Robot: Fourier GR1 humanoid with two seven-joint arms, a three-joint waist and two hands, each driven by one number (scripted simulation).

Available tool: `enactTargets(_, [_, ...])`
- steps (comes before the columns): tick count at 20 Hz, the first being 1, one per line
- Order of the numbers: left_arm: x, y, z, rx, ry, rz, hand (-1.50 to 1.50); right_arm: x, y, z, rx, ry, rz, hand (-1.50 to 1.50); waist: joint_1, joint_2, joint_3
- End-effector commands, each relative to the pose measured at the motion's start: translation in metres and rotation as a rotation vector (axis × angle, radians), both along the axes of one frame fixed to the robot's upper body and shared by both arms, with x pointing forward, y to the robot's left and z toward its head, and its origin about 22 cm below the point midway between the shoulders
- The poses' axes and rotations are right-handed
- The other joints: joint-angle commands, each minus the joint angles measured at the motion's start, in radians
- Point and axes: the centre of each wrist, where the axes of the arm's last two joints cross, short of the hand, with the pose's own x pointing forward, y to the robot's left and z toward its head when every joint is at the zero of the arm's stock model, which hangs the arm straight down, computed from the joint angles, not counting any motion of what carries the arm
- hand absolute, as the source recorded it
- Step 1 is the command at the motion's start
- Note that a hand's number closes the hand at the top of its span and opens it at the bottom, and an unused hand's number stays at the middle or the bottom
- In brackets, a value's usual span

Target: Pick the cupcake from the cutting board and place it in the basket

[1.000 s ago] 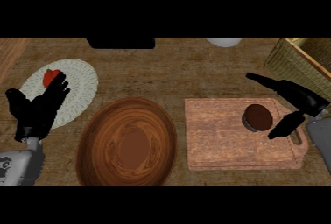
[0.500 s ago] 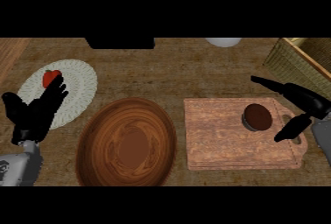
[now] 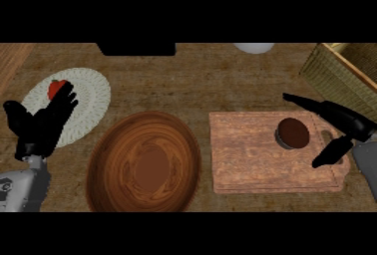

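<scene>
A brown cupcake [image 3: 293, 132] stands on the right part of the pinkish wooden cutting board [image 3: 250, 159]. My right hand [image 3: 344, 122] is open just to the cupcake's right, with straight fingers reaching past its far side and the thumb hanging down at its near side, not touching it. The wicker basket [image 3: 335, 74] sits at the far right, cut off by the view's edge. At the left edge my left hand [image 3: 40, 124] rests open, fingers up, over the rim of a white plate.
A large dark wooden bowl [image 3: 143, 164] lies between the plate and the board. The white woven plate [image 3: 85, 102] holds a red item [image 3: 56, 88]. A black object [image 3: 136, 48] and a pale round thing [image 3: 254, 47] sit at the far edge.
My right hand has drifted a little to the right and down beside the cupcake, staying open. The left hand has barely shifted.
</scene>
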Motion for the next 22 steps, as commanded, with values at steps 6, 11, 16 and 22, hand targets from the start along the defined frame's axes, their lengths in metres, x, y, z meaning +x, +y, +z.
enactTargets(6, [-0.008, -0.011, -0.018, 0.004, 0.011, -0.007, 0.0, -0.016, 0.019, -0.011, -0.089, -0.009, -0.025, -1.5, -0.004, -0.001, 0.0])
enactTargets(11, [-0.008, 0.001, -0.01, 0.004, 0.01, 0.001, 0.0, -0.005, 0.027, -0.019, -0.113, -0.047, -0.014, -1.5, 0.0, 0.0, 0.0])
enactTargets(16, [0.012, 0.003, 0.013, -0.002, 0.025, -0.02, 0.0, -0.008, 0.041, -0.036, -0.212, -0.086, 0.075, 1.5, -0.002, 0.001, 0.0])
enactTargets(22, [-0.002, -0.013, -0.001, -0.003, -0.004, 0.007, 0.0, -0.015, 0.044, -0.054, -0.193, -0.082, 0.094, 1.5, -0.001, -0.001, 0.0])
